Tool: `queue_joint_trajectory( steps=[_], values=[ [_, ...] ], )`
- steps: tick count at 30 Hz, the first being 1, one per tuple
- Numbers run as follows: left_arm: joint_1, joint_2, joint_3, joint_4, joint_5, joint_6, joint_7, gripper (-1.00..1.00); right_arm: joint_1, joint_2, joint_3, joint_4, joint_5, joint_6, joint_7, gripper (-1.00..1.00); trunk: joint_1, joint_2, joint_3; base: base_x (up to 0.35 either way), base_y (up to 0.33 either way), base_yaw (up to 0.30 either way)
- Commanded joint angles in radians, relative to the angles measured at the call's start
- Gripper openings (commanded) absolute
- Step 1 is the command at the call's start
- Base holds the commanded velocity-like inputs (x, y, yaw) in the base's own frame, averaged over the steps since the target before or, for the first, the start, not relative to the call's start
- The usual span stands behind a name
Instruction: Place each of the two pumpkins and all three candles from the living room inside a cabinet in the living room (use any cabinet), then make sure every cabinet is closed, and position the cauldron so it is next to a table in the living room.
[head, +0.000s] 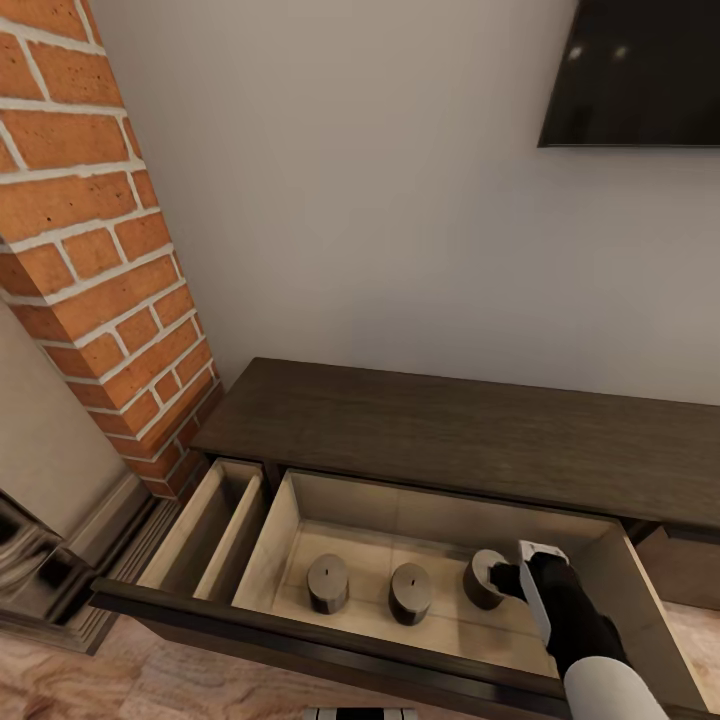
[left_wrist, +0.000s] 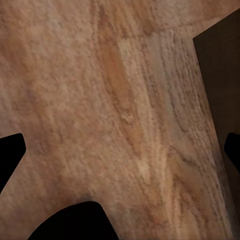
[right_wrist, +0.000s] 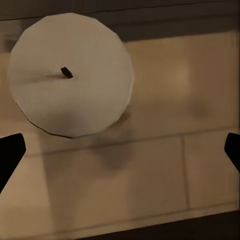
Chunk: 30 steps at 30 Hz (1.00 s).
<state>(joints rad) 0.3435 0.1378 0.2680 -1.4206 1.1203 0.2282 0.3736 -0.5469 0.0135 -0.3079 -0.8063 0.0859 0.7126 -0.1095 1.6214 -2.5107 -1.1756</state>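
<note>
Three candles stood upright in a row on the pale floor of the open drawer (head: 300, 520) of the cabinet (head: 480, 430): the left candle (head: 328, 583), the middle candle (head: 410, 592) and the right candle (head: 484, 580) (its flat top and tiny wick faced the right wrist camera (right_wrist: 70, 75)). The right gripper (head: 508, 580) hung just beside that third candle, fingers spread wide and clamped on nothing. A narrow empty compartment (head: 205, 530) lay left of them. The left gripper (left_wrist: 120, 150), fingers apart, faced the wood floor (left_wrist: 100, 100). A brick column (head: 90, 220) rose nearby.

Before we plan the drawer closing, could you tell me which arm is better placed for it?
Right, probably: the right hand hangs open inside the open drawer beside the third candle. The left hand faces floorboards.
</note>
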Motion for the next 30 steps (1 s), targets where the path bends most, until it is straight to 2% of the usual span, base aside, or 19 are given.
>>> queue_joint_trajectory(
  steps=[1, 6, 7, 12, 14, 22, 27, 30],
  values=[
    [0.0, 0.0, 0.0, -0.002, 0.007, 0.003, 0.005, 1.0, 0.009, 0.004, -0.003, -0.02, 0.009, 0.013, 0.003, 1.0, 0.0, 0.0, -0.001, 0.0, 0.0, 0.0],
    [0.0, 0.0, 0.0, -0.001, 0.007, 0.003, 0.006, 1.0, 0.064, 0.014, -0.002, -0.155, 0.009, 0.089, 0.004, 1.0, 0.0, 0.0, -0.001, 0.0, 0.0, 0.0],
    [0.0, 0.0, 0.0, -0.001, 0.007, 0.003, 0.007, 1.0, 0.083, 0.014, 0.005, -0.204, 0.008, 0.116, 0.004, 1.0, 0.0, 0.0, -0.001, 0.0, 0.0, 0.0],
    [0.0, 0.0, -0.001, 0.0, 0.007, 0.003, 0.007, 1.0, 0.129, 0.014, 0.067, -0.32, 0.0, 0.192, 0.005, 1.0, 0.0, 0.0, -0.001, 0.0, 0.0, 0.0],
    [0.0, 0.0, -0.001, 0.001, 0.007, 0.003, 0.008, 1.0, 0.142, 0.014, 0.08, -0.356, -0.002, 0.215, 0.008, 1.0, 0.0, 0.0, -0.001, 0.0, 0.0, 0.0],
    [0.0, -0.002, -0.002, 0.012, 0.006, 0.003, 0.012, 1.0, 0.22, 0.008, 0.103, -0.562, -0.003, 0.329, 0.083, 1.0, 0.0, 0.0, -0.001, 0.0, 0.0, 0.0],
    [0.0, -0.003, -0.002, 0.015, -0.001, 0.002, 0.013, 1.0, 0.263, 0.005, 0.105, -0.682, -0.004, 0.335, 0.102, 1.0, 0.0, 0.0, -0.001, 0.0, 0.0, 0.0],
    [0.0, -0.005, -0.003, 0.017, -0.03, 0.002, 0.013, 1.0, 0.291, 0.004, 0.105, -0.745, -0.004, 0.335, 0.106, 1.0, 0.0, 0.0, -0.001, -0.025, 0.0, 0.0]
  ],
)
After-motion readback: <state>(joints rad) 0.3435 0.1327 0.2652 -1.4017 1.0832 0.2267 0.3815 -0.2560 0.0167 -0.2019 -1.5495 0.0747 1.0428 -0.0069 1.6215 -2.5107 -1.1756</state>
